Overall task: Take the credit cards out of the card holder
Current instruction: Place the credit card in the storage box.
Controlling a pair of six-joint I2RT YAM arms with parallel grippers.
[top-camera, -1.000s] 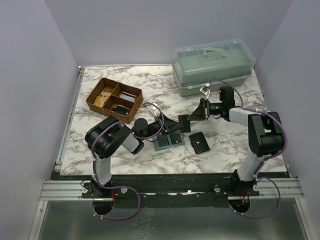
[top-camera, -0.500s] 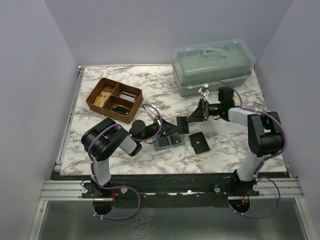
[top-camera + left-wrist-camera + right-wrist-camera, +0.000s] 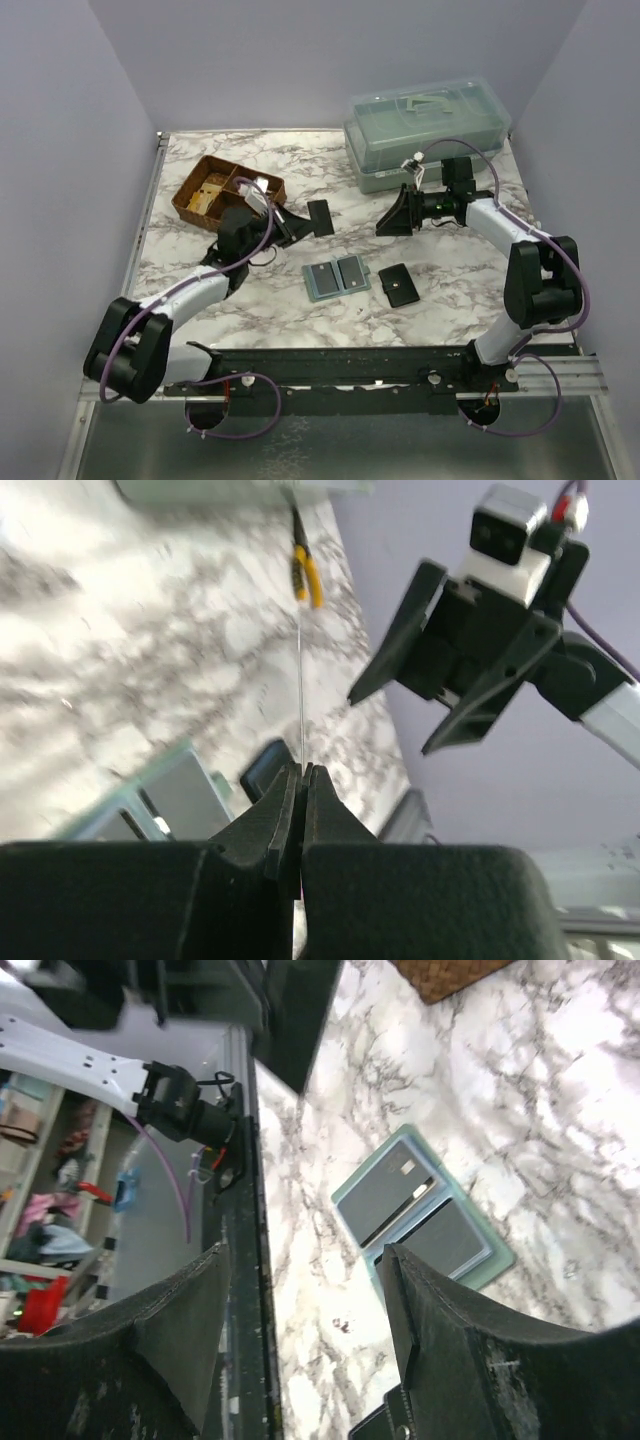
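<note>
Bare table (image 3: 450, 290) surrounds the card holder (image 3: 337, 277); the black wallet (image 3: 398, 285) lies just right, basket (image 3: 228, 198) and lidded bin (image 3: 425, 135) stand behind.

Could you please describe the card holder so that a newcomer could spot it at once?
On the marble table, look at the middle, nearer the front edge than the wicker basket. The card holder lies there opened flat; it is grey-green, whereas the closed wallet beside it is black.

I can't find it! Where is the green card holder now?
In the top view, the card holder lies open near the middle of the marble table, just left of the black wallet.
</note>
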